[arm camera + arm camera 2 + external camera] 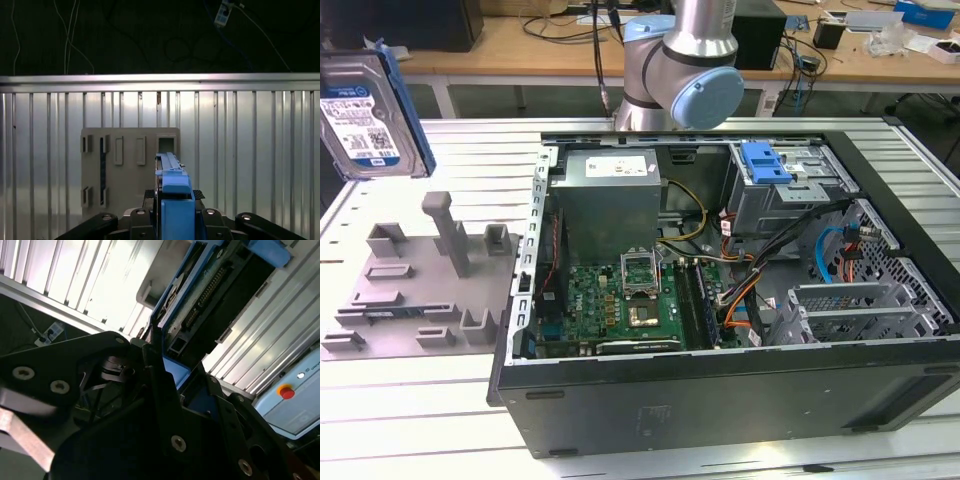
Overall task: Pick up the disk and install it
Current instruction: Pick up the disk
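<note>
At the exterior view's left, the disk (367, 115) hangs over the grey fixture (420, 290), well apart from the open computer case (720, 400). Its long axis is near upright and its label faces the camera. An arm joint (695, 95) shows behind the case. In the first wrist view the gripper (175, 196) points down at the table (250, 150), clamped on the disk's flat faces, with the disk projecting edge-on ahead of it.

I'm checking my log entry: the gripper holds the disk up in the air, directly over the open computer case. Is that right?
Not quite. The gripper does hold the disk up in the air, but above the grey fixture, not over the computer case. The first wrist view looks down past the disk's blue frame onto the fixture, and the exterior view shows the disk off to its left of the case.
</note>
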Robot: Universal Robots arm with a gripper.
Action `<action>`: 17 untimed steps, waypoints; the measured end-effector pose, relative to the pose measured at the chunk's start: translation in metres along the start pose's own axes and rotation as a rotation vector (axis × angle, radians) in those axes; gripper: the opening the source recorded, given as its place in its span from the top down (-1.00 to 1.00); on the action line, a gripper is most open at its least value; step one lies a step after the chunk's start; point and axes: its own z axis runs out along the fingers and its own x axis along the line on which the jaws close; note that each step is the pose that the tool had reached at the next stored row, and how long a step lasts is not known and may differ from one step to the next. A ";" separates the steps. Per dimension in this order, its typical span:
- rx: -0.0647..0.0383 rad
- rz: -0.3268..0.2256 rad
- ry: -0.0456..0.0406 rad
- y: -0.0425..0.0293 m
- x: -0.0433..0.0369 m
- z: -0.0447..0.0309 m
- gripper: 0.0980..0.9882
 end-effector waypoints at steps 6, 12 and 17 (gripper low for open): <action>0.002 0.000 0.0000 0.0003 0.0010 -0.0195 0.39; 0.002 0.000 0.0000 0.0003 0.0011 -0.0227 0.39; 0.002 0.000 0.0000 0.0003 0.0011 -0.0229 0.39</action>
